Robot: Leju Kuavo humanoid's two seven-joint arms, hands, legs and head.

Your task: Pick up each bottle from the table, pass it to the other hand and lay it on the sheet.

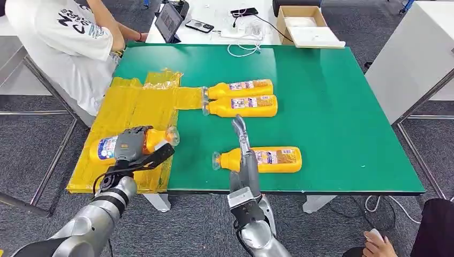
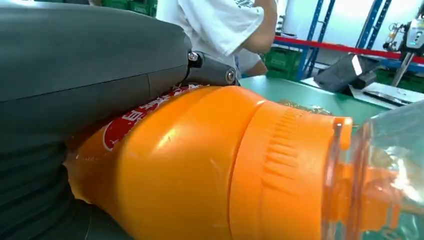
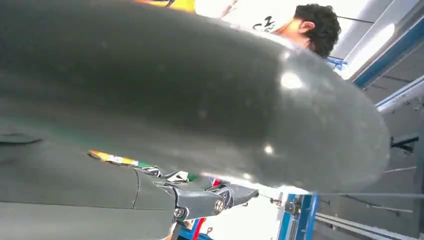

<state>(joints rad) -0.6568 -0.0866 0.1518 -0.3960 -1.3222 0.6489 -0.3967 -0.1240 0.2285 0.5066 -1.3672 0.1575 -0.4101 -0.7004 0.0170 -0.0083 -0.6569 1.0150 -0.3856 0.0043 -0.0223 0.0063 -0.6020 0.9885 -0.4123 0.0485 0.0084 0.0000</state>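
Observation:
An orange bottle (image 1: 155, 139) with a clear cap lies low over the near end of the yellow sheet (image 1: 134, 104), and my left hand (image 1: 131, 145) grips it around the middle. Up close, the bottle (image 2: 200, 170) sits under the grey hand (image 2: 75, 65). My right hand (image 1: 243, 152) holds nothing; its fingers stretch straight out across the neck end of another orange bottle (image 1: 275, 159) lying near the green table's (image 1: 332, 107) front edge. Two more bottles (image 1: 243, 87) (image 1: 246, 106) lie side by side mid-table, caps at the sheet's right tip. The right wrist view shows the grey thumb (image 3: 175, 100).
A person in a white shirt (image 1: 64, 32) sits at the far left corner beside the sheet. A tablet (image 1: 168, 21), phone (image 1: 199, 25), cables and a cardboard box (image 1: 305, 24) lie beyond the table's back edge. Another person's hand (image 1: 377, 243) is at the lower right.

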